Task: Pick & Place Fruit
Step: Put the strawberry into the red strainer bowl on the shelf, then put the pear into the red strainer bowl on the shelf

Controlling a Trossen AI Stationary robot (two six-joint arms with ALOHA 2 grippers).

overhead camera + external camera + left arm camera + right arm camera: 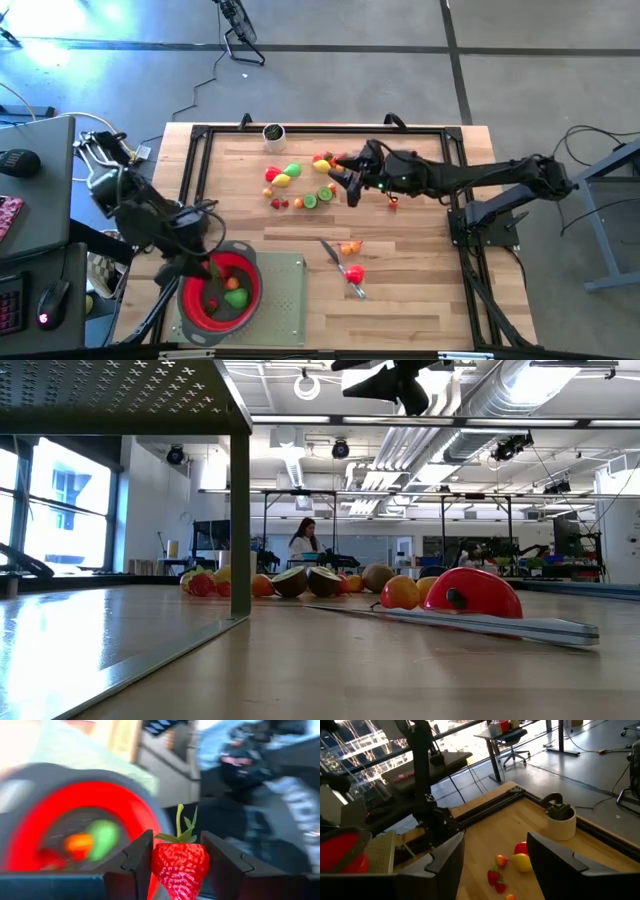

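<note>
Left wrist view shows a toy strawberry (181,865) clamped between the left gripper (177,865) fingers, above the red strainer (190,305) at the table's (420,300) seven o'clock. Remaining fruit (295,185) clusters near twelve o'clock; there the right gripper (345,177) hovers, jaws apart and empty.

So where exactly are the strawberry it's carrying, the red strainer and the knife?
strawberry (180,865), left wrist view, on its red body between the left gripper's fingers.
red strainer (188,300), high view, on its red wall at the left side.
knife (520,625), low view, on the flat grey blade.
</note>
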